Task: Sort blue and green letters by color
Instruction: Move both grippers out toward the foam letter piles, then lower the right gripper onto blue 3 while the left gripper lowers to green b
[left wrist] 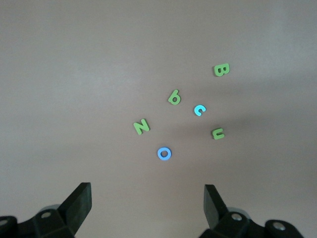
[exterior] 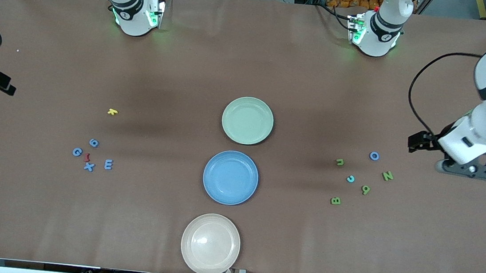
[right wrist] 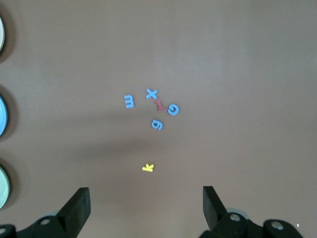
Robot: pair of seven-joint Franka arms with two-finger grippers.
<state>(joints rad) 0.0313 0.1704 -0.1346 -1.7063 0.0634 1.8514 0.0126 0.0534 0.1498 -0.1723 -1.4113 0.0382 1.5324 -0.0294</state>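
The beige plate (exterior: 210, 244) lies nearest the camera, at the table's edge. The blue plate (exterior: 230, 177) sits next up the table, and the green plate (exterior: 247, 120) is farthest of the three; the plates form a slightly slanted line down the middle of the table (exterior: 179, 59).

The left gripper (left wrist: 146, 198) hangs high over the left arm's end of the table, tilted so its wrist camera looks down on the letters there, and its fingers (left wrist: 78, 203) are spread wide with nothing between them. The right gripper (right wrist: 146, 198) is up over the right arm's end, pads spread just as wide and empty; in the front view only a dark part of it shows at the picture's edge.

Toward the left arm's end lie the green letters, all flat and apart: U (exterior: 339, 162), N (exterior: 387, 176), 9 (exterior: 366, 190) and B (exterior: 335, 200), each turned a different way. A blue O (exterior: 374, 156) lies farthest from the camera in this cluster, and a teal hook (exterior: 350, 179) sits between U and 9.

Toward the right arm's end lie the blue letters: 6 (exterior: 94, 142), G (exterior: 77, 152), X (exterior: 89, 166) and E (exterior: 108, 164), clustered round a red piece (exterior: 86, 156) that lies just beside G and X. A yellow K (exterior: 112, 112) lies apart, farther from the camera.
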